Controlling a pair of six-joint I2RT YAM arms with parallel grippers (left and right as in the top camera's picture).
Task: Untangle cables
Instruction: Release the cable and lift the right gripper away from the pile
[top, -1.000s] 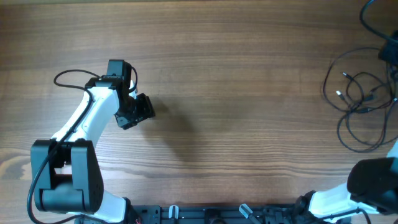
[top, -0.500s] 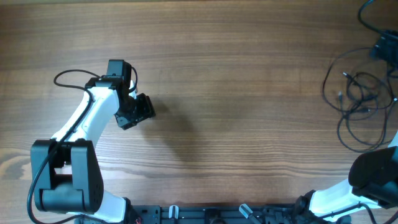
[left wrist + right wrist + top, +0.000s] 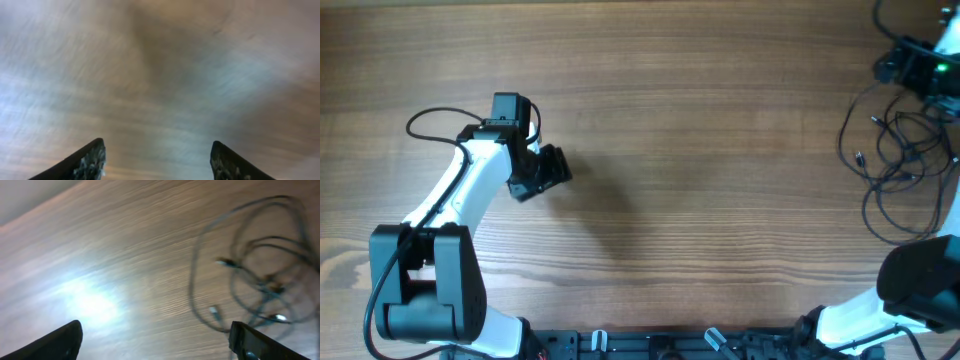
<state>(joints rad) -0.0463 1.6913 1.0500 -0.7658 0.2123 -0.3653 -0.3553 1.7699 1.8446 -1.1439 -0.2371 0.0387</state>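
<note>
The cables (image 3: 898, 168) lie as a loose tangle of thin black loops with small plug ends at the table's right edge. My right gripper (image 3: 908, 66) hovers just beyond the tangle's far side, open and holding nothing. In the right wrist view the cables (image 3: 270, 285) spread at the upper right, and the right gripper (image 3: 155, 341) has only bare wood between its wide-set fingertips. My left gripper (image 3: 550, 170) is far off at the left, open over bare wood. In the left wrist view the left gripper (image 3: 157, 160) holds nothing.
The wooden table (image 3: 720, 150) stretches between the two arms. The left arm's own thicker black cable (image 3: 420, 122) loops behind its wrist. A black rail (image 3: 650, 345) runs along the near edge between the arm bases.
My right gripper has opened and moved left, in from the right edge. The tangle shifted slightly. The left gripper's jaws spread a little wider.
</note>
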